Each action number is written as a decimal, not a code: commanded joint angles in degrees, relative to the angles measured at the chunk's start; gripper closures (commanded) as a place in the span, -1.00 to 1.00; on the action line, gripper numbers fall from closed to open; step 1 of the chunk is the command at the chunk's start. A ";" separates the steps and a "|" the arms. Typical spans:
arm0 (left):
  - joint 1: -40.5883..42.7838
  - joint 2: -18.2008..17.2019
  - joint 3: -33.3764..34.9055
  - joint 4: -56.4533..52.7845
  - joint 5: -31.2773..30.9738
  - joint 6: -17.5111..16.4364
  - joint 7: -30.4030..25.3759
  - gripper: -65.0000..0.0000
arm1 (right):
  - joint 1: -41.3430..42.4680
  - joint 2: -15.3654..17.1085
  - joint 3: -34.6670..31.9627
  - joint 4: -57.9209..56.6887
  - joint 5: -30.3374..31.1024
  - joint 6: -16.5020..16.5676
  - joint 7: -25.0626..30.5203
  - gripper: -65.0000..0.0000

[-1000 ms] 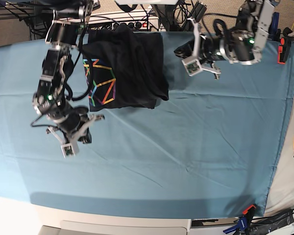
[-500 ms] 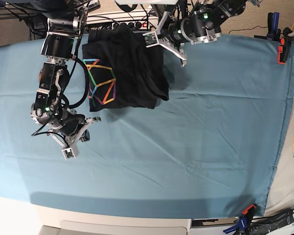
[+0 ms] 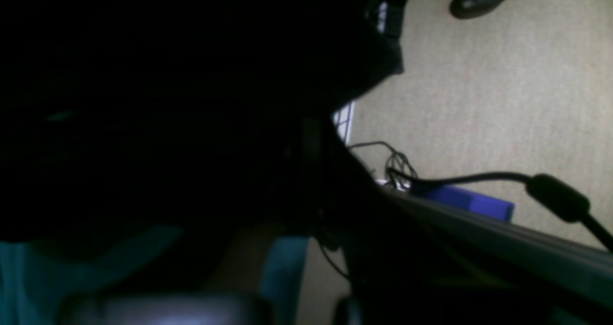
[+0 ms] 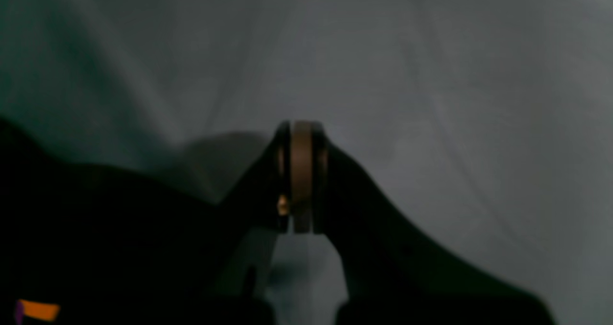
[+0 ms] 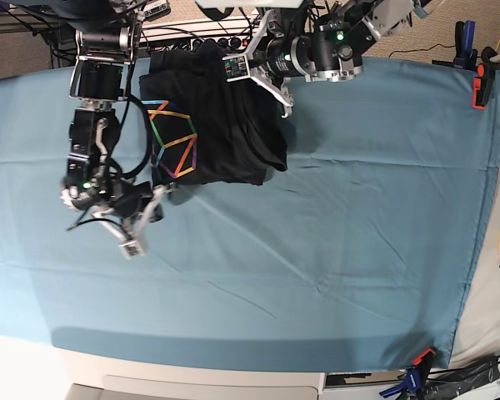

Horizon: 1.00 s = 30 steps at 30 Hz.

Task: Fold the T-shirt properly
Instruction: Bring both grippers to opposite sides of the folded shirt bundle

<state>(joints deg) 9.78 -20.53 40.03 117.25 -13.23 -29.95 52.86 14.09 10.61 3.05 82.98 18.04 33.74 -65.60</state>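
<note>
Since a moment ago the left gripper (image 5: 271, 83) slid further over the T-shirt (image 5: 212, 117), jaws together. That shirt sits folded at the teal cloth's (image 5: 333, 233) far edge. Right gripper (image 5: 146, 221) hovers beside it, pinched closed, empty.

The base camera looked straight down on the whole bench (image 5: 333, 250). The right wrist camera sat close above its cloth. The left wrist camera faced past the bench's edge toward the carpeted floor (image 3: 483, 76).
</note>
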 commanded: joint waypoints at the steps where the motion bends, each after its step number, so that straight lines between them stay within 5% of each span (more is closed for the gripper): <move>1: 0.28 -0.63 0.68 0.83 -3.50 -1.79 -0.87 1.00 | 1.25 0.50 -1.11 0.90 0.31 0.11 0.92 1.00; 8: -1.75 -8.55 0.68 0.76 -16.35 -9.49 0.79 1.00 | 1.29 0.50 -8.83 0.90 -0.13 0.09 0.96 1.00; 12: -4.15 -11.85 0.72 0.72 -24.52 -10.05 4.04 1.00 | 1.29 0.55 -9.35 0.90 -1.20 0.09 1.14 1.00; 25: -13.51 -12.33 0.72 -1.16 -33.59 -10.05 6.58 1.00 | 1.14 0.50 -9.38 0.90 -1.20 0.09 1.18 1.00; 30: -14.49 -11.19 0.76 -5.18 -30.62 -10.05 2.58 1.00 | 1.16 0.48 -9.38 0.90 -1.16 0.07 1.36 1.00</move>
<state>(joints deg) -3.75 -31.66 41.10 111.26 -42.70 -39.75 56.51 13.80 10.76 -6.52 82.91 16.43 33.91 -65.52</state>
